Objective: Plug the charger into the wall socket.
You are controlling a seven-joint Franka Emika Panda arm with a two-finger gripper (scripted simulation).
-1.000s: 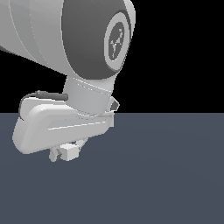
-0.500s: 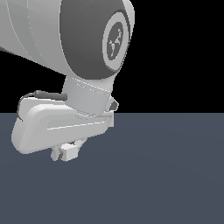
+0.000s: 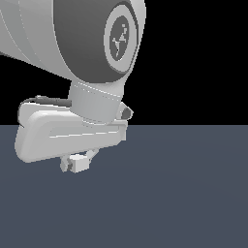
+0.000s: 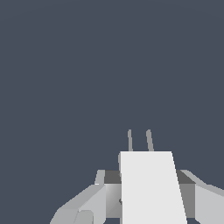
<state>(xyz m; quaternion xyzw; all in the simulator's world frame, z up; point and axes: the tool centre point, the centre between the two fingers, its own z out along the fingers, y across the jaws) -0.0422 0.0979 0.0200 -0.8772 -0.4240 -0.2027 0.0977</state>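
Note:
My gripper (image 3: 75,164) hangs under the big arm at the exterior view's left, just above the dark grey floor. It is shut on the charger (image 3: 81,163), a small white block. In the wrist view the charger (image 4: 151,188) sits between my fingers (image 4: 85,205), and its two thin prongs (image 4: 140,140) point away from the hand. The wall socket is out of view in both frames.
The dark grey floor (image 3: 184,193) stretches to the exterior view's right under a black background. The arm's large wrist link (image 3: 87,43) fills the upper left of the exterior view and hides whatever is behind it.
The hand has risen slightly with the charger still held. Nothing else has moved.

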